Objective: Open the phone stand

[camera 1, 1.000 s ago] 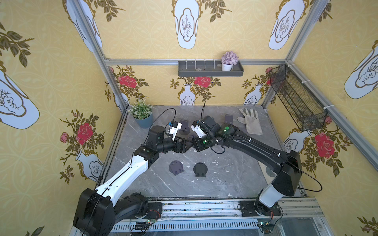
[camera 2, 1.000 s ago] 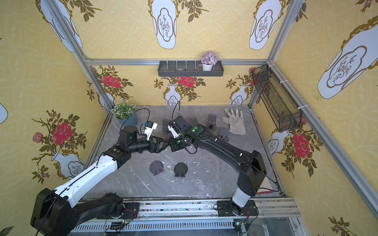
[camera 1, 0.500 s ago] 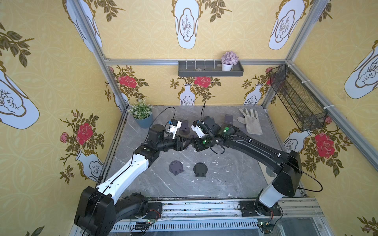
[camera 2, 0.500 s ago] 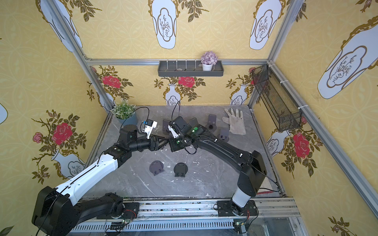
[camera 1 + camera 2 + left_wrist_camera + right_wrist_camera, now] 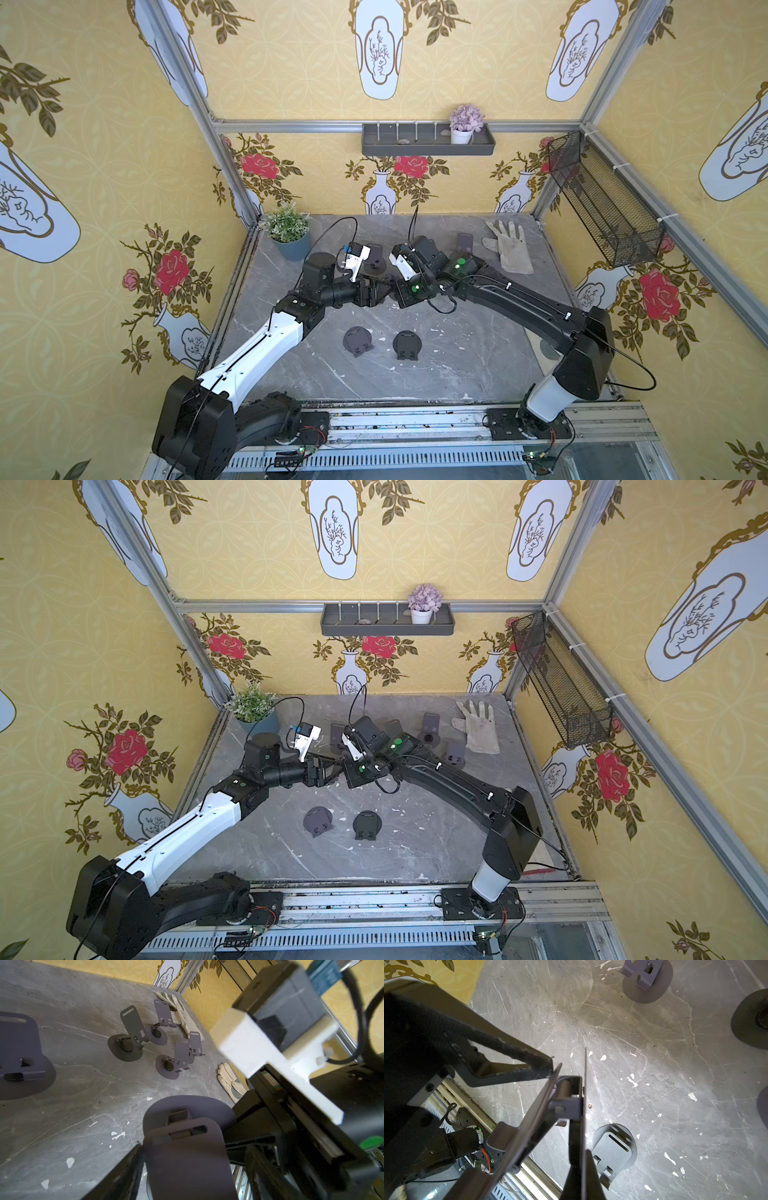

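**Phone stand (image 5: 187,1157) airborne**

Held clear of table (image 5: 478,332), centre of both top views. Pinched at base plate by right gripper (image 5: 583,1147), jaws pressed together on it. Straddled at upper plate by left gripper (image 5: 375,291), jaws spread, 1 finger (image 5: 126,1167) just beside plate edge. 2 folded stands (image 5: 358,340) lower centre.

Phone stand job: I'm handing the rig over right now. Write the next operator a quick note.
Right hand: shut on the stand's base, lifted above the table.
Left hand: open, one finger against the tip of the back plate.
Stand: only a narrow V, partly open.
Done: open stands sit at the back.
Left: finish this one; two folded stands lie flat at the front.
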Controlling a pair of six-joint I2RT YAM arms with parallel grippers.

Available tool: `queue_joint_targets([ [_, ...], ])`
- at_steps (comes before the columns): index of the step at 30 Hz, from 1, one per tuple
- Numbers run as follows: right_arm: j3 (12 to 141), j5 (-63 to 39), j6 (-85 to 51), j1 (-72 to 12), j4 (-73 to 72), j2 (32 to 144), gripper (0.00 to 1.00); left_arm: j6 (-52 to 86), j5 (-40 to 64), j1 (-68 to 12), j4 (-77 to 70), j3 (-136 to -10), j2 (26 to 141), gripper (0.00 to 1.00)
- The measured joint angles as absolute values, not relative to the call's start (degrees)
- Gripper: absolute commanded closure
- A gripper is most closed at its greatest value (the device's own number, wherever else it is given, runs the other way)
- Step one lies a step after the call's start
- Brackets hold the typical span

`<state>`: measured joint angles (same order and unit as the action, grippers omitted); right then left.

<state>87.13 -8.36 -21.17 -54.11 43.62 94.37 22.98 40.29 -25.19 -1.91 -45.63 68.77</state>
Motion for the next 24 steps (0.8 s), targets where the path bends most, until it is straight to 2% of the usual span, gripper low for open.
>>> queue_joint_targets([
  [4,87.2,-8.3,-21.1,-54.1,44.0,94.4,1.0,23.6,40.4,-25.1,-2.8,-45.2,69.5,0.33],
  [9,87.4,-7.4,-21.1,-54.0,45.1,94.4,1.0,25.1,42.1,-25.1,-5.3,-44.8,70.5,0.48],
  [14,87.4,-6.8,-21.1,-54.0,45.3,94.4,1.0,26.2,43.5,-25.1,-7.5,-44.8,70.8,0.53],
  [16,87.4,-6.6,-21.1,-54.0,45.4,94.4,1.0,26.7,44.2,-25.1,-8.4,-44.6,71.1,0.51],
  [20,87.4,-6.2,-21.1,-53.9,45.7,94.4,1.0,27.5,45.5,-25.1,-9.9,-44.3,71.6,0.24],
  [24,86.7,-6.3,-21.0,-53.9,45.3,93.6,1.0,28.5,47.0,-24.4,-10.9,-43.5,71.7,0.22],
])
